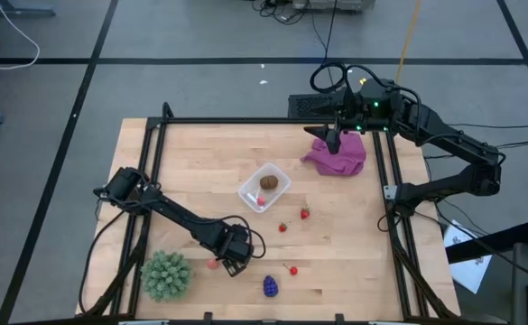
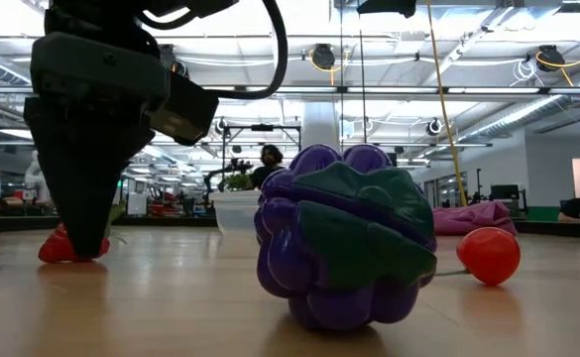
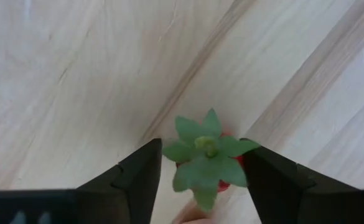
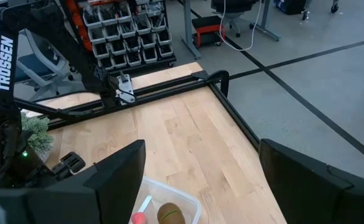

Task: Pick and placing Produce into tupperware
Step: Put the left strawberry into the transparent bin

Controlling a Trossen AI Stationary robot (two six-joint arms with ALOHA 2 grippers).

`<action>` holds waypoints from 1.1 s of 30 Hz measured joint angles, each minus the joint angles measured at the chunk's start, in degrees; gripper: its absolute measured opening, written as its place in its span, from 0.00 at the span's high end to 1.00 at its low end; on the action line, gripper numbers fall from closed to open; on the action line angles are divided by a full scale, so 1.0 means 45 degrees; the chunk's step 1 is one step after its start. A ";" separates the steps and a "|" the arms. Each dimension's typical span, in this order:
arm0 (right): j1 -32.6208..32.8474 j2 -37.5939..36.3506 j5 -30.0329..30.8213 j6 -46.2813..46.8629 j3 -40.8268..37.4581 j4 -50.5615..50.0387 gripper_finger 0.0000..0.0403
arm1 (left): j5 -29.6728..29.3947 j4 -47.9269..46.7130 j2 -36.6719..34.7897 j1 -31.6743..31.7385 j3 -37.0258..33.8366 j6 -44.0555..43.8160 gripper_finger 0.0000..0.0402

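Small red strawberry with a green leafy cap (image 3: 206,158) on the near-left part of the pale wooden table (image 1: 200,171), framed between the two dark fingers (image 3: 138,180) of the left gripper (image 1: 234,259); jaws spread, one on each side of the berry, contact not clear. Same berry low against the tabletop under that gripper in the low view (image 2: 66,246).

Small clear plastic square tub with rounded corners (image 1: 264,188) near the middle of the table, holding a brown oval fruit (image 1: 269,181) and a small red piece (image 1: 261,201) by its near wall. Both also visible from the right wrist, brown oval (image 4: 169,213) beside red piece (image 4: 139,218).

Loose on the table to the near right of the tub: two small red berries (image 1: 282,227) (image 1: 305,213), another red berry with a stem (image 1: 292,269) farther toward the near edge, and a purple-blue grape bunch with a green leaf (image 1: 271,286) just beyond it, large in the low view (image 2: 344,238).

Green spiky ball-shaped plant (image 1: 165,274) at the near-left corner, just left of the left gripper.

Right gripper (image 1: 334,137) at the far right, above the crumpled magenta-purple cloth (image 1: 339,154), jaws wide apart, nothing between them
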 joint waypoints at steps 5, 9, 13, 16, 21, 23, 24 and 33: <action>0.0000 0.0000 -0.0003 0.0000 -0.0003 0.0000 0.25 | 0.0005 0.0021 -0.0003 0.0000 0.0000 0.0029 0.57; -0.0002 0.0000 0.0000 0.0003 -0.0001 0.0000 0.25 | 0.0011 0.0029 -0.0018 -0.0005 0.0005 0.0060 0.63; 0.0000 0.0000 -0.0003 0.0000 -0.0002 0.0000 0.25 | 0.0015 0.0039 -0.0023 -0.0005 0.0010 0.0060 0.63; -0.0002 0.0000 -0.0003 0.0000 0.0000 0.0000 0.25 | 0.0019 0.0041 -0.0023 0.0000 0.0010 0.0060 0.62; 0.0000 0.0000 0.0000 0.0000 -0.0001 0.0000 0.25 | 0.0090 -0.0298 -0.0532 0.0059 0.0010 0.0041 0.61; -0.0001 0.0000 -0.0001 0.0005 0.0001 0.0000 0.25 | 0.0065 -0.0585 -0.0903 0.0139 0.0010 0.0001 0.62; -0.0004 0.0000 0.0001 0.0000 0.0002 0.0004 0.25 | -0.0012 -0.0629 -0.1121 0.0190 0.0010 0.0006 0.62; -0.0004 0.0000 -0.0003 0.0000 0.0001 0.0329 0.25 | -0.0345 -0.1192 -0.2773 0.1706 0.0015 0.1499 0.61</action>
